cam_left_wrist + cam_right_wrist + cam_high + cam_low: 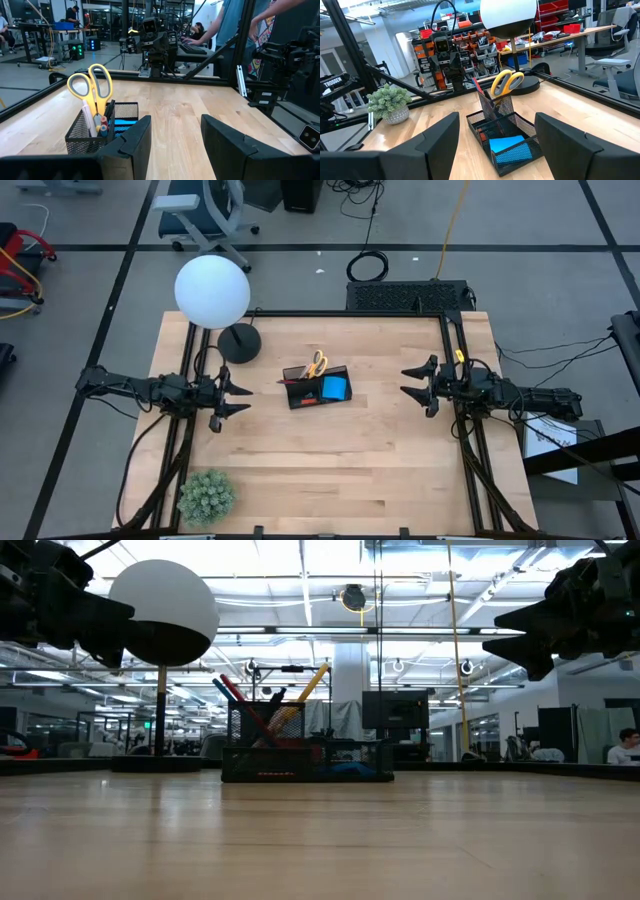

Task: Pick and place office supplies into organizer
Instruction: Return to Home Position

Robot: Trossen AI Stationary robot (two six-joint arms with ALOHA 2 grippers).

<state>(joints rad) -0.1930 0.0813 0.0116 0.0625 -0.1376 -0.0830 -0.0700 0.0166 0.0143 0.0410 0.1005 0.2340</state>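
Observation:
The black mesh organizer (317, 387) stands on the table's middle. Yellow-handled scissors (316, 364) and several pens (250, 705) stand upright in its tall cup, and a blue note pad (335, 387) lies in its low tray. In the left wrist view the scissors (92, 86) stick up from the cup; in the right wrist view the note pad (507, 148) shows in the tray. My left gripper (238, 397) hovers open at the table's left, pointing level toward the organizer. My right gripper (418, 381) hovers open at the table's right, facing it too. Both are empty.
A white globe lamp (212, 292) on a round black base (239, 342) stands at the far left. A small green plant (206, 496) sits at the near left corner. Black frame rails (455, 360) run along the table's sides. People show in the room beyond.

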